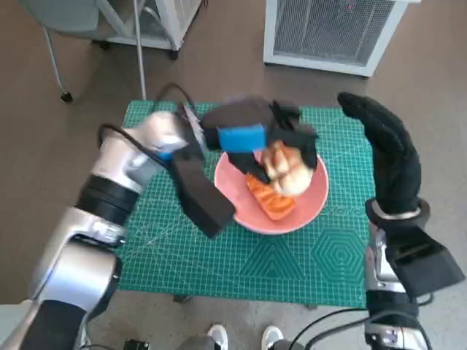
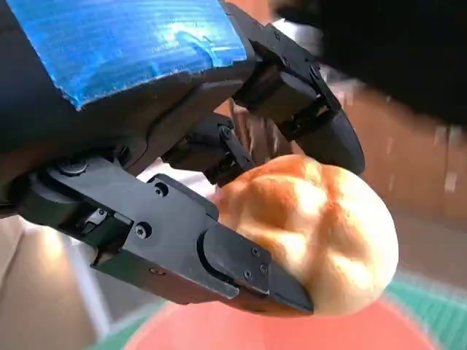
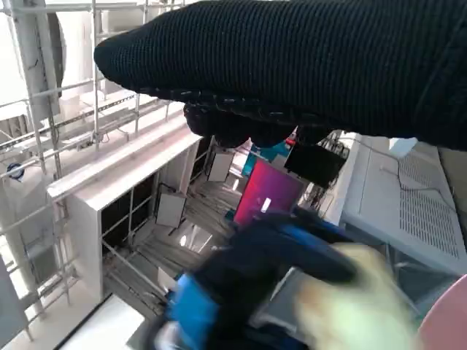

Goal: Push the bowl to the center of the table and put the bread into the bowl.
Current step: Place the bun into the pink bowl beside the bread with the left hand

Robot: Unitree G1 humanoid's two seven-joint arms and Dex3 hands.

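On our green mat [image 1: 306, 262], brown floor around, sits one pink bowl [image 1: 310, 204]; above it hangs one bread [image 2: 321, 233], clamped by our left hand [image 1: 255, 142]; our right hand [image 1: 390, 157] holds nothing, fingers extended.

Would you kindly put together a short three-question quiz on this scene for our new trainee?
1. True or false: the left hand grips the bread roll.
2. What does the roll hang above? A) the bare green mat B) the pink bowl C) the floor
3. In a few words, what already lies in the bowl?

Key
1. True: in the left wrist view the black fingers close round the roll.
2. B: the head view shows the roll over the bowl, which sits on the green mat.
3. An orange, ridged piece of food; what it is exactly cannot be told. The right hand stands raised beside the bowl, holding nothing.
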